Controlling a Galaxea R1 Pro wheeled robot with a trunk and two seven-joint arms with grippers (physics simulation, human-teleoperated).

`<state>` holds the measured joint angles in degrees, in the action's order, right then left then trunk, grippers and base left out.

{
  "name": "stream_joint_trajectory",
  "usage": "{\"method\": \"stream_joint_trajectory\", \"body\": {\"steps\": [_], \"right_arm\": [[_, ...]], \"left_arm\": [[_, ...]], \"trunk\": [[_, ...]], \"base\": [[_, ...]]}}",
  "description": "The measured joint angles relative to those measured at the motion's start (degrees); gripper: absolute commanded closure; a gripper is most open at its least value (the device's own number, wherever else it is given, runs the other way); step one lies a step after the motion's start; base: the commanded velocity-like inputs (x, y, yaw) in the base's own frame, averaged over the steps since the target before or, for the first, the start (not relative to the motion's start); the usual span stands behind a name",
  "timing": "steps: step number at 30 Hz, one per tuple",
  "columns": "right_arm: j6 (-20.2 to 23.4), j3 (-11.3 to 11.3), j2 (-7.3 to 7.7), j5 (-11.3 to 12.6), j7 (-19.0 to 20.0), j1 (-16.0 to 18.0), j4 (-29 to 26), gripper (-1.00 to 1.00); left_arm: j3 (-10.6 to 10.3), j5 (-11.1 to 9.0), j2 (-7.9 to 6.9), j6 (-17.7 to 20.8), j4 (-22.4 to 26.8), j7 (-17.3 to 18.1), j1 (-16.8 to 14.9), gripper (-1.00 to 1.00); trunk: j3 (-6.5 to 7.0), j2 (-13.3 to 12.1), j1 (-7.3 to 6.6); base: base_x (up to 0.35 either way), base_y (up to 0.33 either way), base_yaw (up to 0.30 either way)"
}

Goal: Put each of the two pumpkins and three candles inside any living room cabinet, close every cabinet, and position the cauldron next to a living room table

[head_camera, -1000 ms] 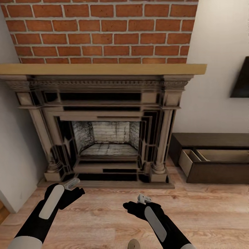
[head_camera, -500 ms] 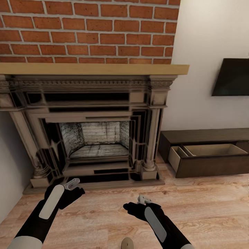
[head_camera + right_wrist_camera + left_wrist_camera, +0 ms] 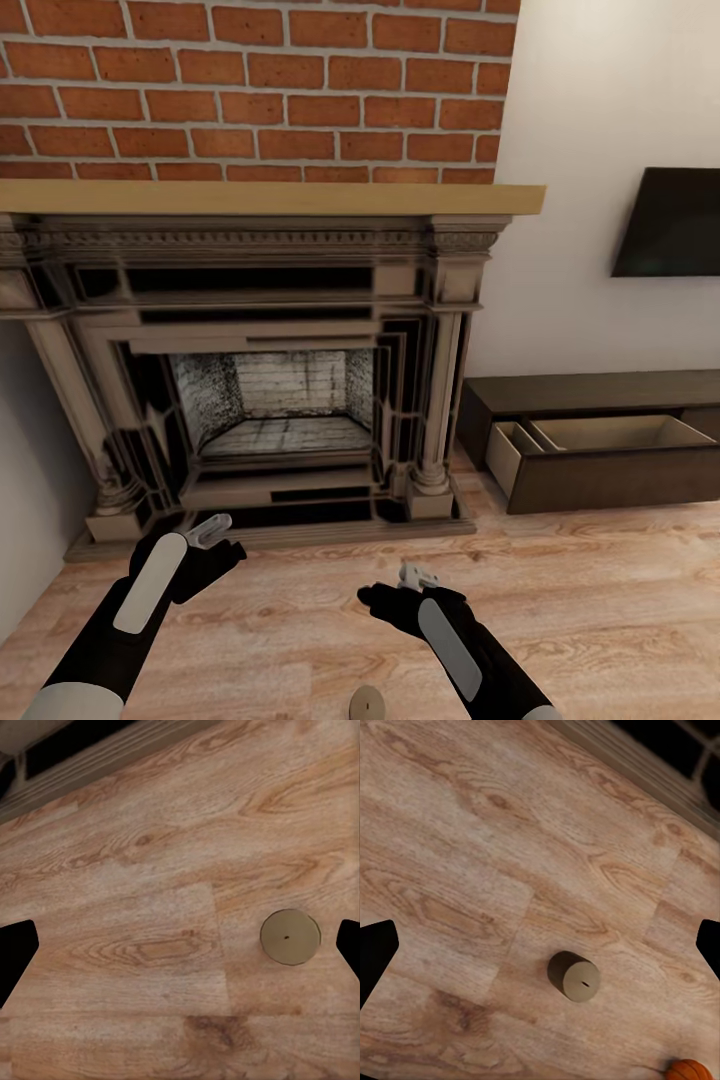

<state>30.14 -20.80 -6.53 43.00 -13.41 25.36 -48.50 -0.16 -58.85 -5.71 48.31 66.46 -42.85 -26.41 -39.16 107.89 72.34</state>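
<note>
A tan candle [image 3: 367,703] stands upright on the wood floor just in front of me, between my arms. It is below my open left gripper [image 3: 210,528] as a short cylinder [image 3: 574,976], and under my open right gripper [image 3: 415,577] as a round top [image 3: 290,937]. One orange pumpkin [image 3: 690,1070] peeks in at the edge of the left wrist view, on the floor near the candle. The dark-brown cabinet [image 3: 600,395] runs along the right wall, with a pale-lined drawer [image 3: 600,440] pulled out. Both grippers hang empty above the floor. The cauldron is out of view.
An ornate dark fireplace surround [image 3: 260,370] with a wooden mantel [image 3: 270,198] and a brick chimney fills the wall ahead. A black screen [image 3: 670,225] hangs above the cabinet. Bare floorboards [image 3: 600,600] stretch between me and the cabinet.
The head view swung to the right early on, bringing more of the cabinet and the screen into the picture, then held still. The arms keep the same pose.
</note>
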Motion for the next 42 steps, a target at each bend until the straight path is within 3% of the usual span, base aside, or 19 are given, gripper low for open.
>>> {"method": "stream_joint_trajectory", "body": {"steps": [24, 26, 32, 38, 42], "right_arm": [[-3.29, -0.52, -0.08, -0.74, 0.0, 0.0, 3.36, -1.0], [-3.3, -0.6, -0.08, -1.5, 0.0, 0.0, 3.43, -1.0], [-4.41, -0.56, -0.25, -7.24, -0.6, 0.0, 4.64, -1.0], [-6.47, -0.38, -0.38, -8.1, -1.16, 0.0, 11.66, -1.0], [-7.92, -0.49, -0.41, -8.22, -1.15, 0.0, 12.93, -1.0]], "left_arm": [[0.0, -0.23, -0.07, 0.14, -0.08, 0.0, 0.0, -1.0], [0.0, -0.23, -0.09, 0.14, -0.08, 0.0, 0.0, -1.0], [0.01, -0.14, -0.08, 0.14, -0.08, -0.05, 0.0, -1.0], [-0.05, 0.15, -0.07, 0.35, 0.08, -0.35, 0.01, -1.0], [-0.01, -0.01, -0.07, 1.31, 2.55, -0.47, 0.1, -1.0]], "trunk": [[-4.31, 9.63, 5.27], [-4.67, 10.43, 5.71], [-5.75, 12.84, 7.03], [-6.82, 15.24, 8.35], [-7.54, 16.85, 9.23]], "base": [[0.0, 0.0, 0.0], [0.0, 0.0, 0.0], [0.0, 0.0, 0.0], [0.0, 0.0, 0.0], [0.0, 0.0, 0.0]]}}
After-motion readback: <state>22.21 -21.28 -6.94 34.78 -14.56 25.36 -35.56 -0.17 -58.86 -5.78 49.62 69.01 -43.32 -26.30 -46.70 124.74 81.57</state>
